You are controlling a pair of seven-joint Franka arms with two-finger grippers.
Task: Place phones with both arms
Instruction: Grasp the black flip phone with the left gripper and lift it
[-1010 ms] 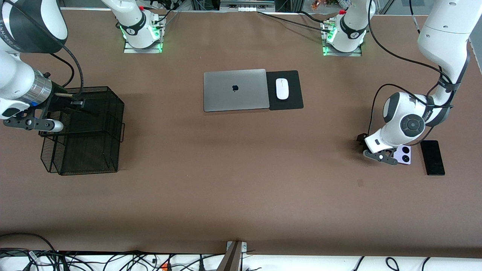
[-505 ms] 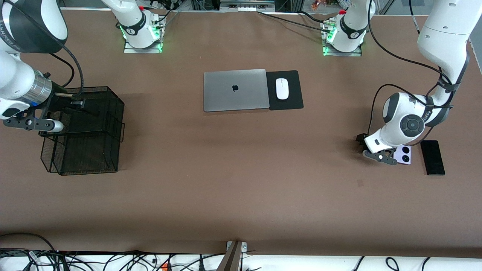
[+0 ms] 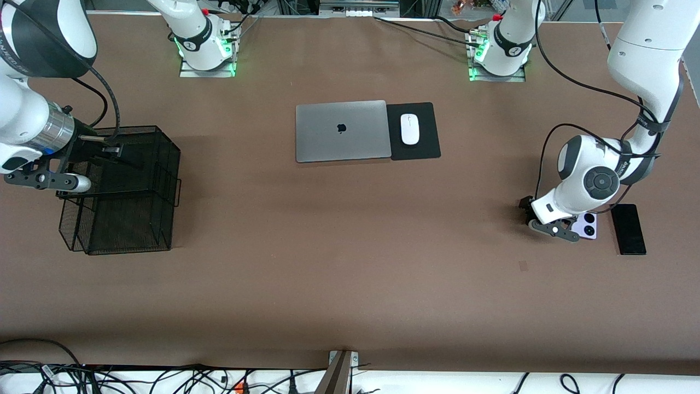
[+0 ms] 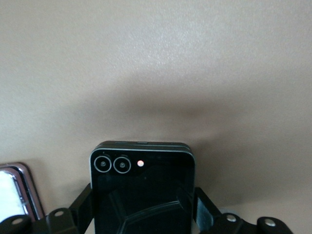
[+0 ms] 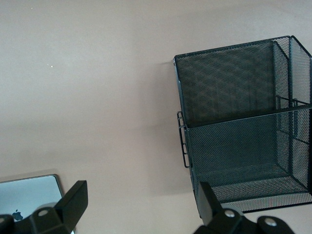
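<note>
My left gripper (image 3: 529, 213) is down at the table near the left arm's end, still mostly open around the small black folded phone (image 4: 141, 185); its fingers (image 4: 202, 209) are just starting to close. The front view hides most of that phone under the hand. Right beside it lies the lilac-white phone (image 3: 588, 224) with two black circles, whose edge (image 4: 14, 190) also shows in the left wrist view. The long black slab phone (image 3: 628, 229) lies flat beside that one. My right gripper (image 5: 141, 200) hangs open and empty over the black mesh basket (image 3: 123, 186) at the right arm's end.
A closed silver laptop (image 3: 343, 130) lies mid-table toward the bases, with a white mouse (image 3: 409, 129) on a black pad (image 3: 424, 150) beside it. The basket (image 5: 239, 131) has wire dividers. Cables run along the table's near edge.
My left gripper's fingers have started to close around the black folded phone, and its hand has shifted slightly. The right arm has stayed put.
</note>
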